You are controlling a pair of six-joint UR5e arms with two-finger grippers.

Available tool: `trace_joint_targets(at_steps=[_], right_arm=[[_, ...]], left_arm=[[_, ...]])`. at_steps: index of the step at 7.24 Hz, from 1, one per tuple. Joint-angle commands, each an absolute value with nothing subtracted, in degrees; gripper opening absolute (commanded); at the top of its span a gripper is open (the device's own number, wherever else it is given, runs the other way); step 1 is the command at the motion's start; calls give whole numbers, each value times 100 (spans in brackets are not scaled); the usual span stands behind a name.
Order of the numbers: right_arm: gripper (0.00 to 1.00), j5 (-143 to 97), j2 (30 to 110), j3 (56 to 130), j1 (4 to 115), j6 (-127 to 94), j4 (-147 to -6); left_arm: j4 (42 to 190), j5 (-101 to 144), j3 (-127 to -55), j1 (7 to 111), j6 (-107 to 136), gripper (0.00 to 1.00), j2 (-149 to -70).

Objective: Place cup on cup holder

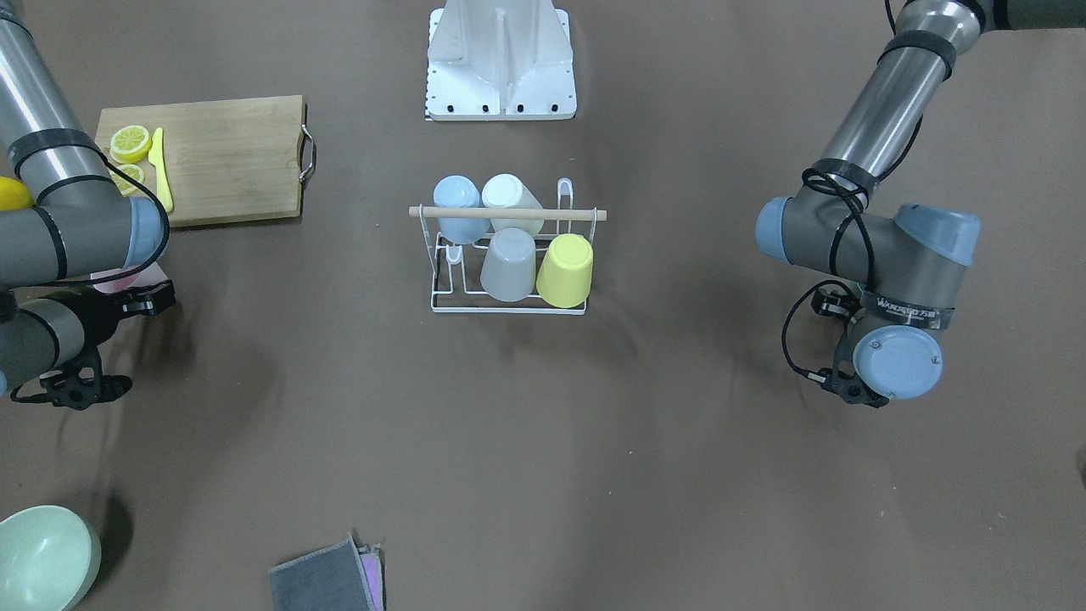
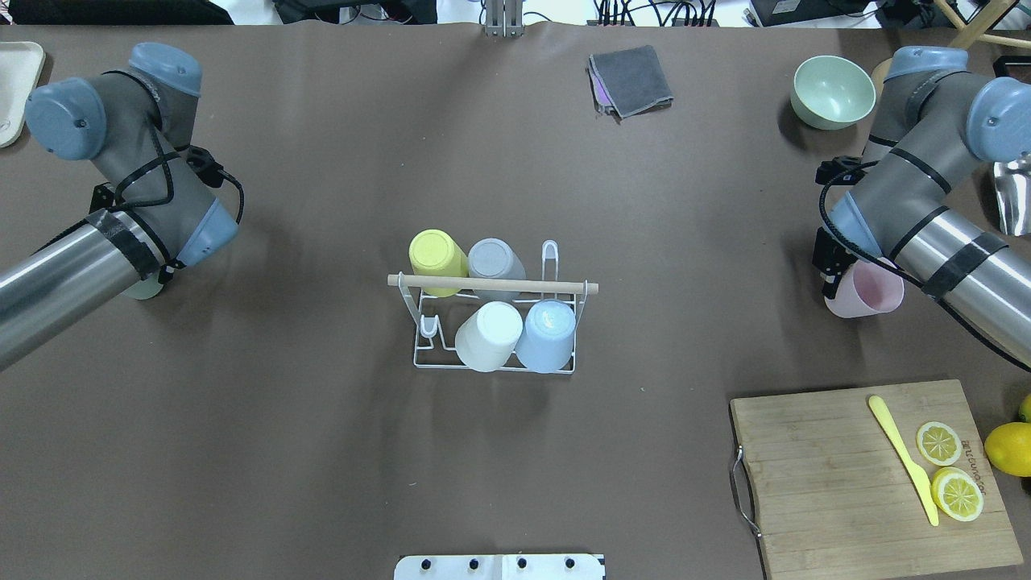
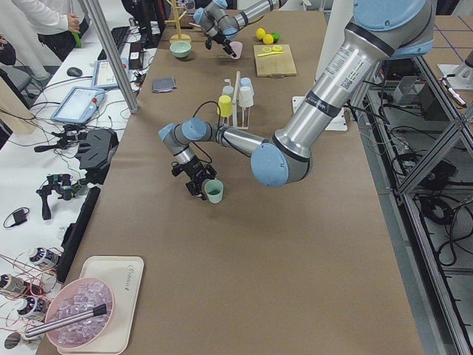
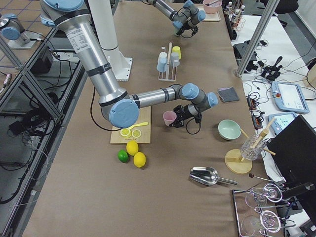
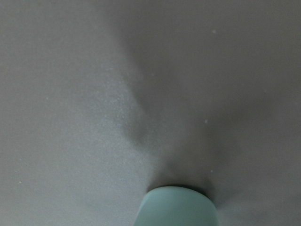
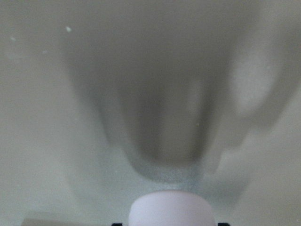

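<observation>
The white wire cup holder (image 2: 427, 342) with a wooden rod handle (image 2: 491, 283) stands mid-table. It carries upturned yellow (image 2: 436, 254), grey (image 2: 493, 259), white (image 2: 489, 335) and blue (image 2: 548, 333) cups. My left gripper (image 3: 201, 183) is open at a green cup (image 3: 214, 191) at the table's left. The cup peeks out under the arm in the overhead view (image 2: 145, 287) and shows in the left wrist view (image 5: 176, 207). My right gripper (image 2: 836, 278) is shut on a pink cup (image 2: 868, 292), tilted, at the right. The pink cup also shows in the right wrist view (image 6: 171, 209).
A wooden cutting board (image 2: 838, 475) with lemon slices (image 2: 956, 493) and a yellow knife (image 2: 902, 455) lies near right. A whole lemon (image 2: 1008, 449) lies beside it. A green bowl (image 2: 834, 90) and a grey cloth (image 2: 632, 80) lie at the far side.
</observation>
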State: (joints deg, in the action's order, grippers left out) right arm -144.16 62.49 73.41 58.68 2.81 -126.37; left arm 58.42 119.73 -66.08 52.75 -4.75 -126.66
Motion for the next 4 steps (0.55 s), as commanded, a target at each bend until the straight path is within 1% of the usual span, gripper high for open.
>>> trace_joint_targets(at_steps=[1, 4], right_arm=[[31, -14519, 6188, 7383, 6151, 290, -12358], [31, -14546, 6109, 7453, 6599, 737, -12340]], left_arm=[[5775, 11988, -6592, 5265, -501, 98, -12665], [5652, 12006, -6592, 5256, -510, 98, -12656]])
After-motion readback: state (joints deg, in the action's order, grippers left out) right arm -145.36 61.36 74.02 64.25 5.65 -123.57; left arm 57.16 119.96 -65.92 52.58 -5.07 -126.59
